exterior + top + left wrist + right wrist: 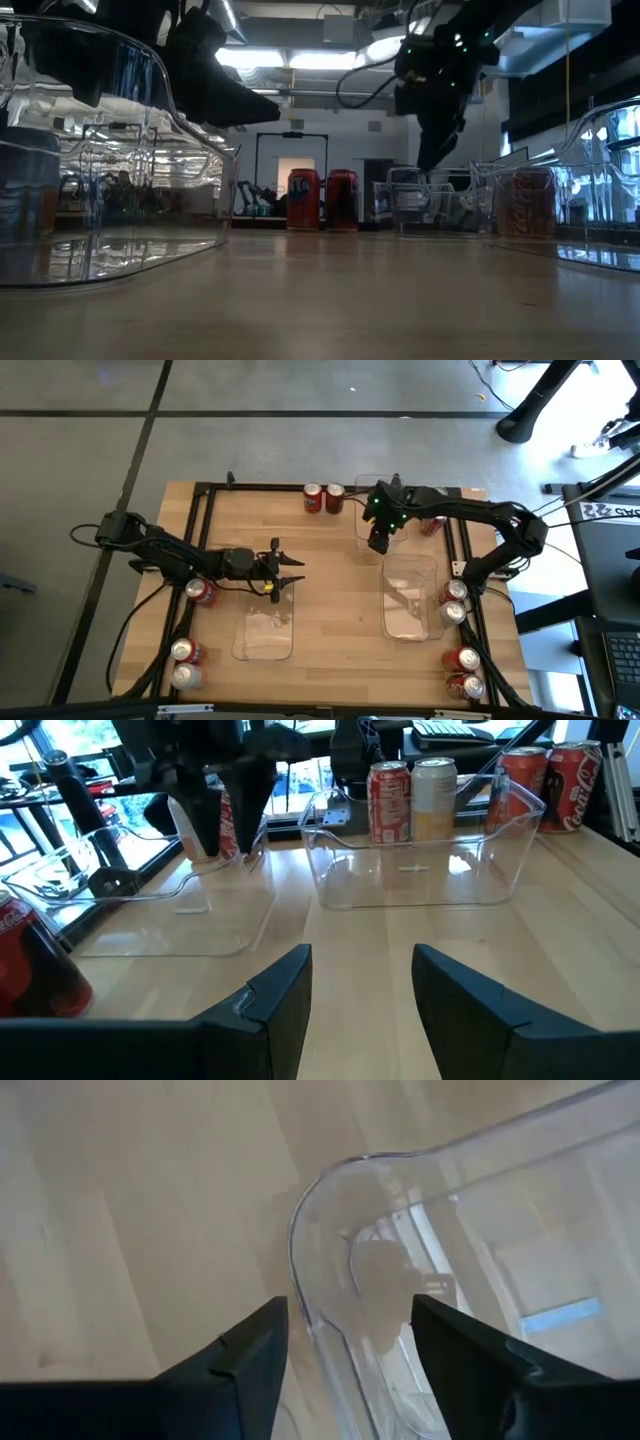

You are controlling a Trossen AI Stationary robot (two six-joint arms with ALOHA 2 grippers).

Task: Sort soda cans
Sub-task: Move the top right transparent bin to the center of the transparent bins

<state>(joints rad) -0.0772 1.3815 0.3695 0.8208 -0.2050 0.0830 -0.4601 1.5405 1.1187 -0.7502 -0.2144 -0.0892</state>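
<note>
**Red pair at upper centre, closest to the right claw**

Red pair of cans (323,498) upright, long axes vertical, side by side with a small gap at the upper centre of the high view. Just up and left of the right claw (380,545); well apart from the left claw (288,582). Right arm nearer, so likely its pick, though only a judgement.

Right claw spread and holding nothing, hanging over the corner of the upper clear tray (362,525). Another red can (432,525) just right of that arm, half hidden.

Left claw also spread and empty, mid-left over the surface (340,620), pointing right. Lone red can (200,592) behind it, beside the forearm.

In all: eleven cans. Two at upper centre, two by the right arm, one by the left arm, two at lower left (185,664), four down the right edge (458,638). Mostly red, at least two silver-grey. Three clear trays, all without cans.
</note>
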